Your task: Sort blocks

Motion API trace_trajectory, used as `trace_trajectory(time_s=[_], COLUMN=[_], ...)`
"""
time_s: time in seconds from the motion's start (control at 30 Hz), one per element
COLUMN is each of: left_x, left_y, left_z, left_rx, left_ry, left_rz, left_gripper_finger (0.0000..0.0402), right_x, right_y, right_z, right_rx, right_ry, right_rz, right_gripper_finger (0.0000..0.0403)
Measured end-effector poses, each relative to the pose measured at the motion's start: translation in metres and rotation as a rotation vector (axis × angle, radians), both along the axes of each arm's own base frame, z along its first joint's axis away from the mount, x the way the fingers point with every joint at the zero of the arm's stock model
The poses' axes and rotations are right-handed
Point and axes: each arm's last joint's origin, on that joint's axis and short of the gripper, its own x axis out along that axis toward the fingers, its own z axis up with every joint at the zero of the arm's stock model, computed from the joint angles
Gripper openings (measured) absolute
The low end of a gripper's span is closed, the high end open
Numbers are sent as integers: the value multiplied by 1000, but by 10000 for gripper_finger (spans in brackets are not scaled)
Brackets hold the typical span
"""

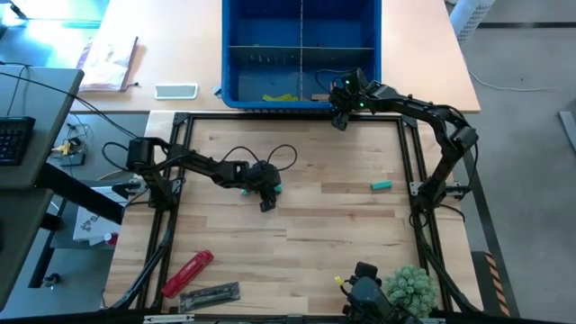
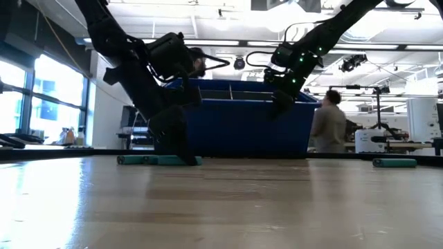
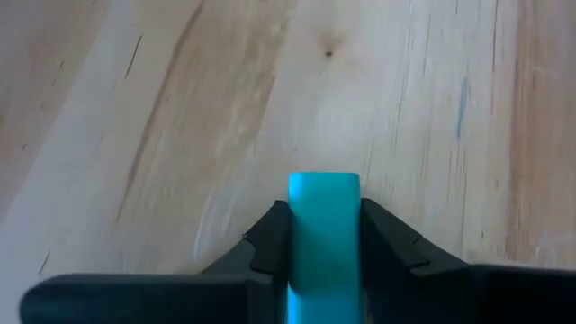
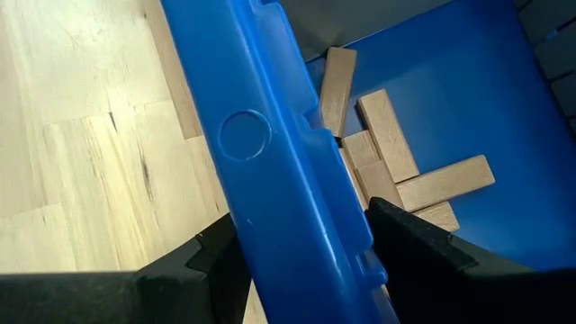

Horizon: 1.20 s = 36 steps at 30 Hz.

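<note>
Pale wooden tabletop [image 1: 306,225] all around. Left gripper [image 3: 324,236] is down at the wood on a bent arm, fingers [image 3: 270,236] pinched on a small teal rectangular block [image 3: 323,225]. Another teal block [image 1: 382,185] lies well off to the right. Farther back, right gripper [image 4: 306,236] hangs half open over the blue plastic bin's [image 4: 270,144] wall, holding nothing, tan wooden blocks [image 4: 396,153] inside.

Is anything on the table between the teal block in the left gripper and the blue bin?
Nothing visible does. The left gripper has its fingers on a teal block mid-table, and only bare wood lies between it and the blue bin. The bin's near wall must be cleared. The right gripper hovers at that wall, further right.
</note>
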Motion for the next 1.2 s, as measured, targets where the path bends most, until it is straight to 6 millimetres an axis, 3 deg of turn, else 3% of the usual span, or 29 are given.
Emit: trace_trajectory(time_s=[0.13, 0.3, 0.43, 0.57, 0.7, 0.9, 1.2], left_x=[1, 7, 18, 24, 28, 25, -12], left_y=[0, 1, 10, 26, 53, 103, 185], left_z=[2, 26, 66, 94, 137, 182, 233], left_rx=[9, 67, 171, 230, 346, 446, 728], left_ry=[-23, -59, -199, -257, -358, -418, -475], left_rz=[-12, -92, -104, -76, -38, 63, 328], left_gripper_finger=[63, 63, 63, 63, 63, 63, 63], right_x=[0, 0, 0, 0, 0, 0, 0], right_y=[0, 0, 0, 0, 0, 0, 0], right_z=[0, 0, 0, 0, 0, 0, 0], right_rx=[0, 0, 0, 0, 0, 0, 0], right_ry=[0, 0, 0, 0, 0, 0, 0], right_rz=[0, 0, 0, 0, 0, 1, 0], right_gripper_finger=[194, 194, 194, 194, 194, 194, 194])
